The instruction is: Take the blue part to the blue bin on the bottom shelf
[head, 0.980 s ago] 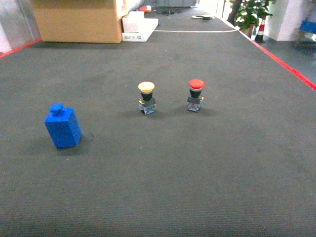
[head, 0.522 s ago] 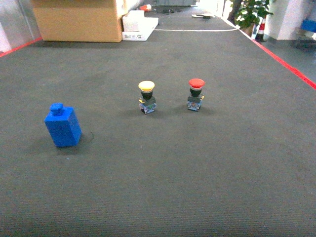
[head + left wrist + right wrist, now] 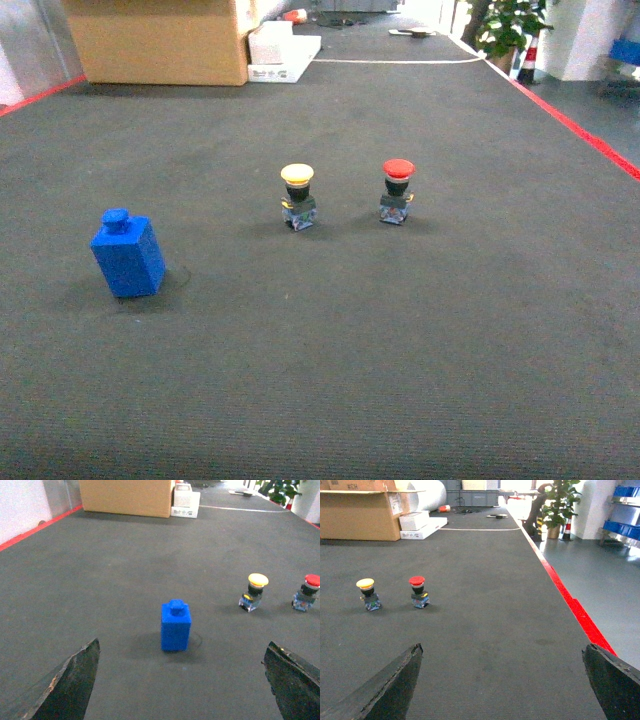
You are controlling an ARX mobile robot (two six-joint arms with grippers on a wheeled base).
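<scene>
One blue part (image 3: 127, 255) stands upright on the dark grey floor (image 3: 350, 370), at about nine o'clock in your head view, well apart from everything else. It is a small blue block with a round knob on top. In the left wrist view the blue part (image 3: 175, 626) sits dead ahead at twelve o'clock, centred between the two dark fingers (image 3: 65, 685) of the left gripper (image 3: 180, 690), which are spread wide and touch nothing.

Toward two o'clock from the part stand two push buttons side by side, near each other: a yellow-capped button (image 3: 297, 197) and, to its right, a red-capped button (image 3: 396, 192). The right gripper (image 3: 502, 687) also has its fingers spread wide, holding nothing, with both buttons at its ten o'clock.

Far back at eleven o'clock is a cardboard box (image 3: 160, 40). A red floor line (image 3: 570, 125) runs along the right edge. Blue bins on a shelf can be made out clearly at the top right of the right wrist view.

You are at the approach step, I judge: nothing is grasped yet. Your next move calls for bringing the left gripper forward and down until its fingers straddle the part, then closing on its flat sides.
</scene>
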